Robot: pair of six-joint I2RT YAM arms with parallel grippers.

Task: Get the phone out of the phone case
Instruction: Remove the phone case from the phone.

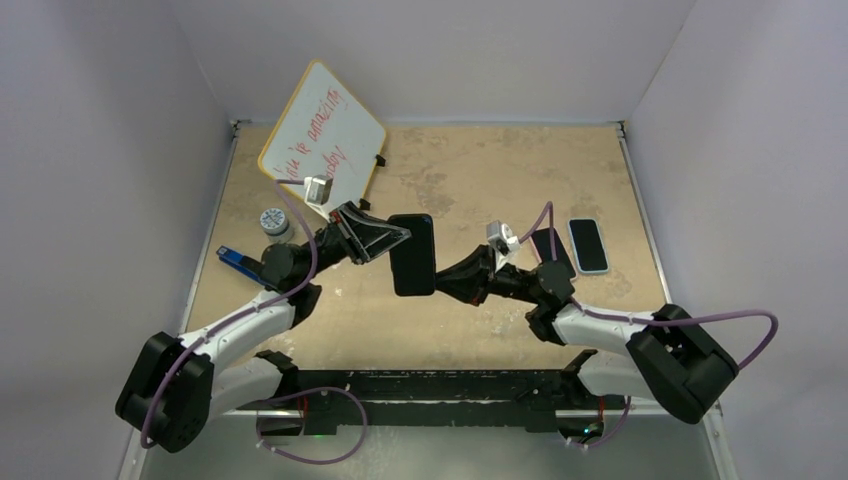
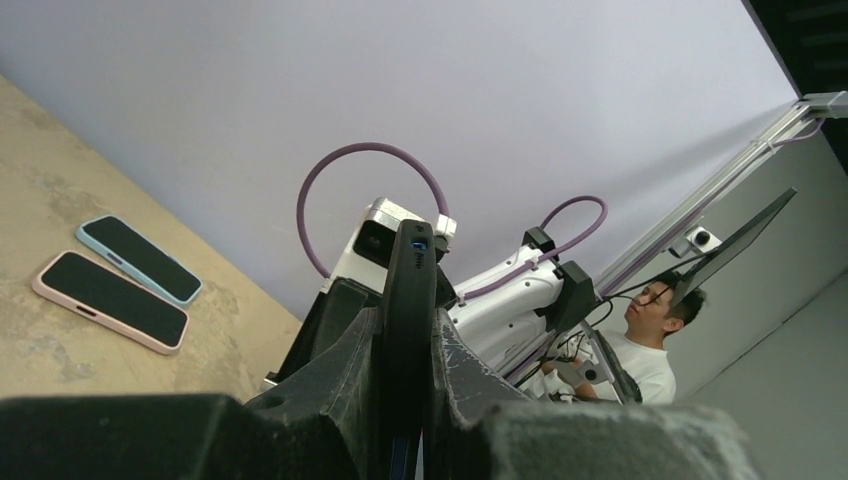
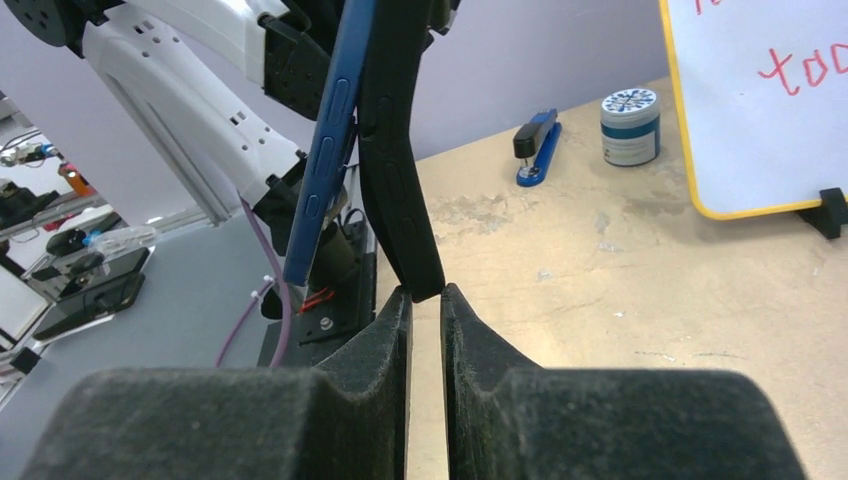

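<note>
Black phone case (image 1: 412, 255) aloft before a whiteboard (image 1: 322, 118) with red handwriting.
The left gripper (image 1: 396, 238) clamps it, the right gripper (image 1: 444, 279) pinches its corner; the blue phone (image 3: 326, 170) sits partly out.

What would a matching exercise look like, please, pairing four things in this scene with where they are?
Things:
1. stapler
2. whiteboard
3. black phone case
4. light-blue phone

Places:
A. lifted off the table, mid-scene
B. lying flat on the right, beside a pink phone
C. propped at the far left, with red writing
D. at the left edge, near a jar

Pairs: 1-D, 2-C, 3-A, 4-B.
</note>
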